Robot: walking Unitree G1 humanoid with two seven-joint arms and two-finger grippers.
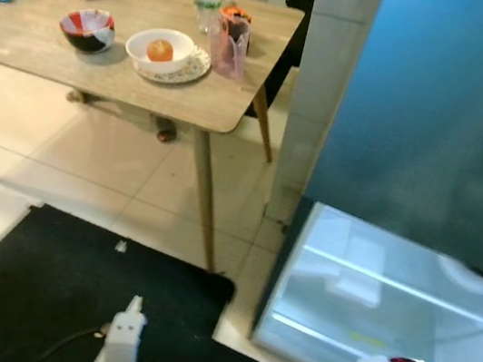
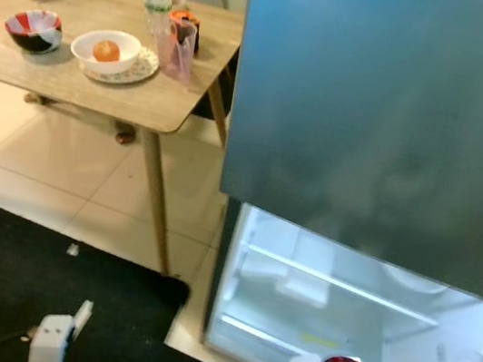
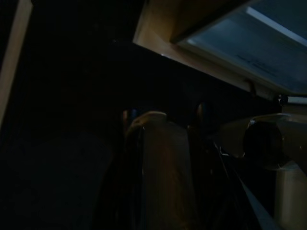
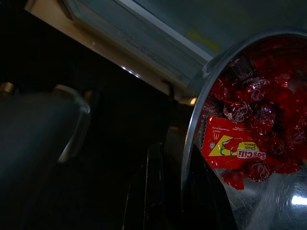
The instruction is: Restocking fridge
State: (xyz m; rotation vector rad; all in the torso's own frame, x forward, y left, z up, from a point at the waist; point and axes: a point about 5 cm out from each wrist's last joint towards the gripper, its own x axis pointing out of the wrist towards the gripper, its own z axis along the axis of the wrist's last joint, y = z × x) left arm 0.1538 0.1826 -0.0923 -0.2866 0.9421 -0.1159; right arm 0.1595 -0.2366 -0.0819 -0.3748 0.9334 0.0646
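Gripping steel bowl (image 4: pixel 249 143) rim (sauce sachet (image 4: pixel 235 148) legible at wrist): right gripper (image 4: pixel 177 191); fridge (image 1: pixel 389 296) open.

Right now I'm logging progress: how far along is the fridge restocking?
Done: the fridge stands open, its lit shelves showing. In hand: the right gripper is clamped on the rim of a metal bowl of red-wrapped sweets, low before the opening. Left: shelving that bowl; the orange in its bowl stays on the table.
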